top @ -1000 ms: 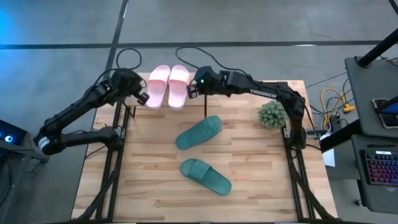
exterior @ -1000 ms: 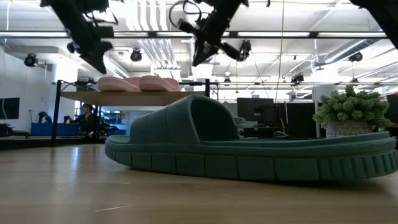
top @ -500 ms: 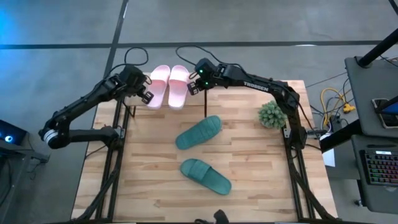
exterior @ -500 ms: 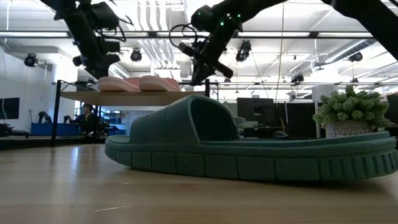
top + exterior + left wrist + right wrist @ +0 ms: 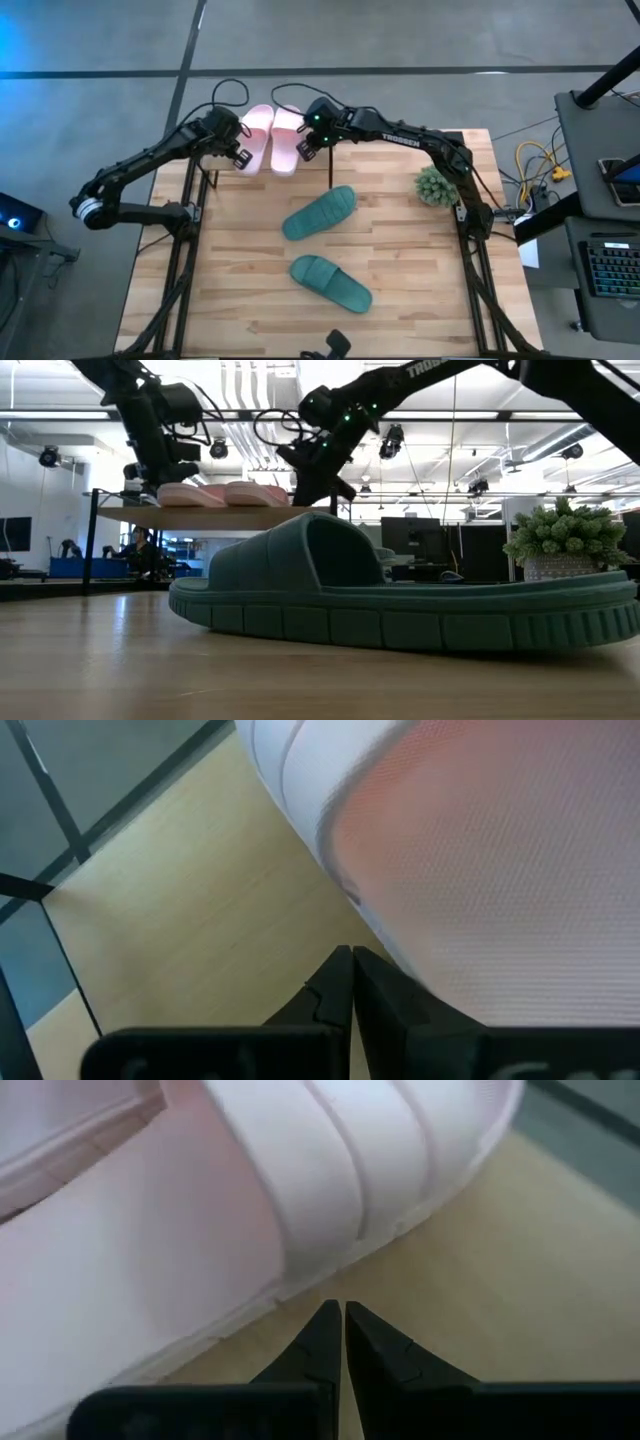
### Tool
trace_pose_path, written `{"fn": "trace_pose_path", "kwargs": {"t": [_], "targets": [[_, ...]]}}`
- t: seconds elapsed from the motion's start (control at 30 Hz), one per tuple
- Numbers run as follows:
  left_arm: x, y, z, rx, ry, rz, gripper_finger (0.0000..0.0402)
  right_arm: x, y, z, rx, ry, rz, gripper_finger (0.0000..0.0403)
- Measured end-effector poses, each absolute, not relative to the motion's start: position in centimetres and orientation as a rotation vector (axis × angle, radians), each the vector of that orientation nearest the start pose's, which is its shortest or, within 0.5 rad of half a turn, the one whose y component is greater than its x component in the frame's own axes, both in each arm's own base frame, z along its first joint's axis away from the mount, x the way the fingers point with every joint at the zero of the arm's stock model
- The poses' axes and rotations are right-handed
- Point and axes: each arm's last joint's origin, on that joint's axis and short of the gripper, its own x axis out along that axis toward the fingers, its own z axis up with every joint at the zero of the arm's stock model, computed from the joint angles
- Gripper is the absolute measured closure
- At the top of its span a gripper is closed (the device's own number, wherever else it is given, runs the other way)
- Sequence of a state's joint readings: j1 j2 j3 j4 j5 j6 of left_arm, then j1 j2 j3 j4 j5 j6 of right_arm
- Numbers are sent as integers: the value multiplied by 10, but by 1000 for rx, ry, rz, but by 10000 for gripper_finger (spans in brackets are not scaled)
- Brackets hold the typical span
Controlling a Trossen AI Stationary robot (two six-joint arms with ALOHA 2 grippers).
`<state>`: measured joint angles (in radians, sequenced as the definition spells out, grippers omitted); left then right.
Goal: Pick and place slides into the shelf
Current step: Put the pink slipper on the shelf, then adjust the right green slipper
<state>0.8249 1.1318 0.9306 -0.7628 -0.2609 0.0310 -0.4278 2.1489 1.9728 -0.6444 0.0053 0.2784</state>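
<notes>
1. Two pale pink slides (image 5: 271,139) are already lying side by side on the top board of the shelf (image 5: 215,516), at the far edge of the table (image 5: 240,290); the low view is showing them resting flat on the board.
2. Two dark green slides are still waiting on the tabletop: one green slide (image 5: 320,212) is lying near the middle, and the other green slide (image 5: 331,282) is sitting nearer the front edge, apart from the first. Neither is touching the shelf, so the task is looking roughly half done.
3. The left gripper (image 5: 236,155) is hovering at the outer side of the pink pair, with its fingers closed together and nothing between them, as its wrist view is showing; the tips are sitting just beside a pink sole.
4. The right gripper (image 5: 306,148) is hovering at the opposite side of the pink pair, fingers likewise pressed together and empty, tips just beside the edge of the nearer pink slide.
5. What is remaining, as I judge it, is picking up both green slides and placing them on the shelf.
6. A small potted plant (image 5: 437,185) is standing near the table's right edge, away from the slides.
</notes>
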Motion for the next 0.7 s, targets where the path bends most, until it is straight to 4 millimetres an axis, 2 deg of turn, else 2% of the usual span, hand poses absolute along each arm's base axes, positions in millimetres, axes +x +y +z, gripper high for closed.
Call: {"fn": "trace_pose_path", "kwargs": {"t": [0.17,0.43,0.7], "targets": [[139,161,278,-275,939,983,402,444,-203,266,421,720,-506,390],[141,161,279,-289,910,948,402,446,-207,274,403,672,-509,390],[129,152,285,-220,962,1020,402,437,-203,273,396,806,-504,390]]}}
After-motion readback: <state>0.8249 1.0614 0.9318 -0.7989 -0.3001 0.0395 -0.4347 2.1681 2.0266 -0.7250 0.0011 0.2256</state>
